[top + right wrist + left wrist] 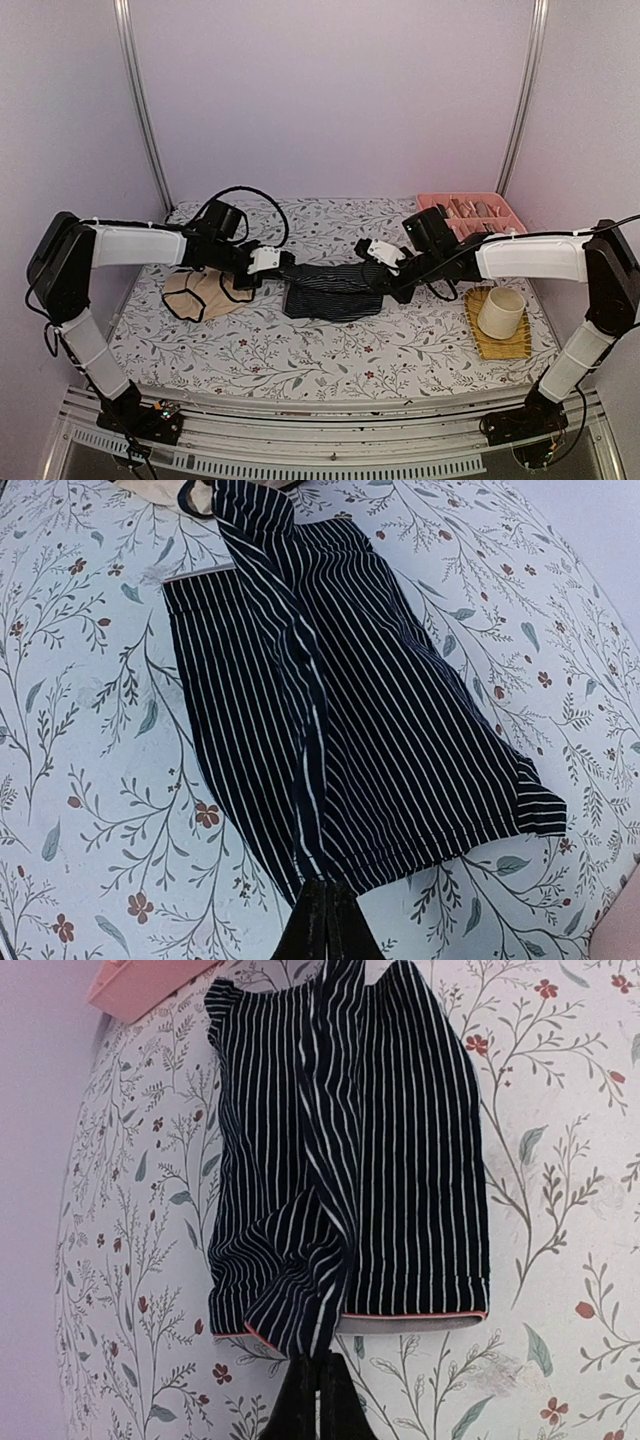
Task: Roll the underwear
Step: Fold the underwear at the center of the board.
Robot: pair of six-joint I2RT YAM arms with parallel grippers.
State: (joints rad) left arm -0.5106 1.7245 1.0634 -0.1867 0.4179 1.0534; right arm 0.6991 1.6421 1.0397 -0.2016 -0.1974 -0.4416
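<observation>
The dark navy striped underwear (330, 290) lies mid-table, stretched between both grippers with a raised fold running along its middle. My left gripper (285, 265) is shut on its left edge; in the left wrist view the gripper (320, 1365) pinches a bunched fold of the underwear (350, 1160) at the pink-trimmed hem. My right gripper (372, 262) is shut on the opposite edge; in the right wrist view the gripper (328, 888) holds the underwear (340, 710) by its hem at the ridge. The beige underwear (205, 293) with black edging lies flat to the left, under the left arm.
A pink tray (470, 212) with small items stands at the back right. A cream cup (500, 312) sits on a yellow mat (497, 345) at the right. The floral cloth (330, 350) covers the table. Metal posts rise at both back corners.
</observation>
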